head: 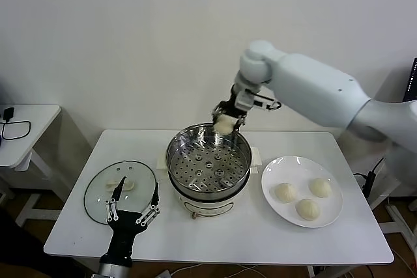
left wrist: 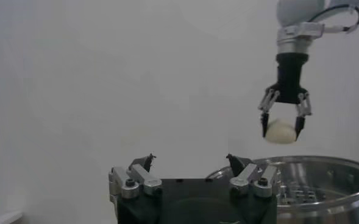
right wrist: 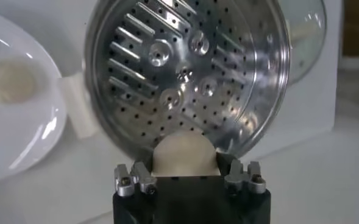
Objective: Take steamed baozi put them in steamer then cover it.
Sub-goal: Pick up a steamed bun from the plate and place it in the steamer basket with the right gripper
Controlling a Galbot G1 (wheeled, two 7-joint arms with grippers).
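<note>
My right gripper (head: 225, 122) is shut on one cream-white baozi (head: 224, 124) and holds it above the far rim of the shiny steamer (head: 208, 158), whose perforated tray holds nothing. The held baozi also shows in the right wrist view (right wrist: 184, 154) and in the left wrist view (left wrist: 280, 130). Three more baozi (head: 285, 192) (head: 320, 187) (head: 307, 209) lie on the white plate (head: 280, 167) right of the steamer. The glass cover (head: 120, 189) with its white handle lies flat on the table left of the steamer. My left gripper (head: 133, 205) is open and empty, near the cover's front edge.
The steamer stands on a cream-white base (head: 202, 208) in the middle of the white table (head: 215, 242). A small white side table (head: 26, 125) with a black cable stands at the far left. A white wall is behind.
</note>
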